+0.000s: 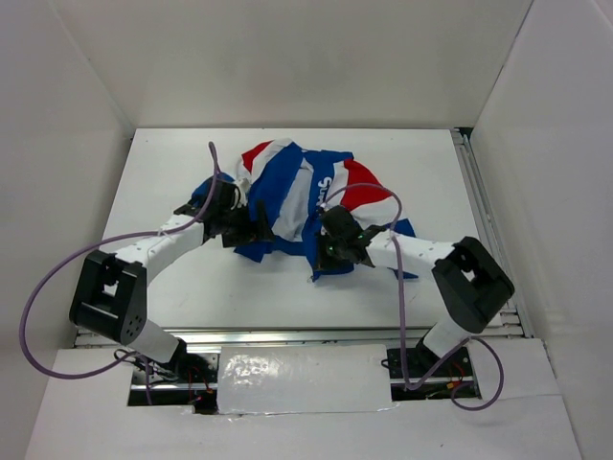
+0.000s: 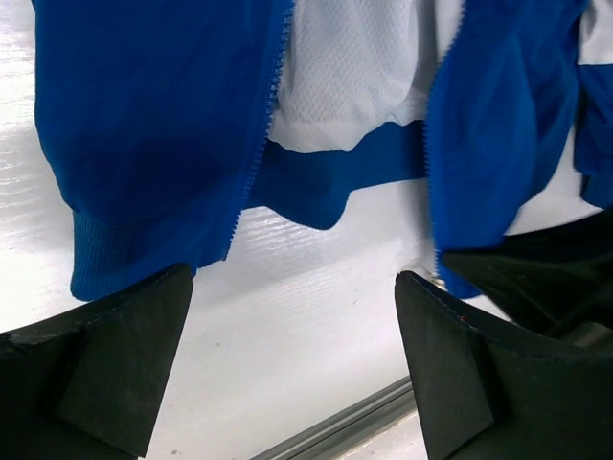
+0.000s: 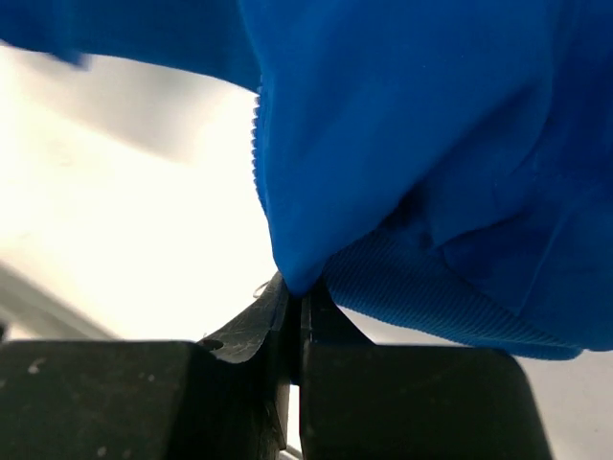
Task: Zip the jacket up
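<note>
Jacket [image 1: 297, 196] lies crumpled and unzipped, toward 12 o'clock of the tabletop [image 1: 163, 278] centre. Left gripper [image 2: 292, 287] sits at the jacket's 8 o'clock, jaws wide apart and holding nothing. Right gripper [image 3: 295, 305] is at its 5 o'clock, jaws clamped on the blue hem corner beside the zipper teeth.

- jacket [image 1: 287, 196] — royal blue body, broad red and white panels running diagonally across the top
- lettering [image 1: 329, 189]: white, on a blue patch
- lining [image 2: 354, 57]: white mesh with a fine hole pattern
- zipper teeth [image 2: 257, 163]: blue, same shade as the fabric
- hem [image 3: 431, 302]: blue, ribbed knit texture
- left gripper [image 2: 292, 287] and right gripper [image 3: 295, 302]: matte black fingers
- arms [image 1: 168, 241]: white links, black joints and bases
- cables [image 1: 400, 316]: purple
- table [image 1: 172, 172] — plain white, faintly glossy; the walls [image 1: 287, 57] are off-white, unpatterned
</note>
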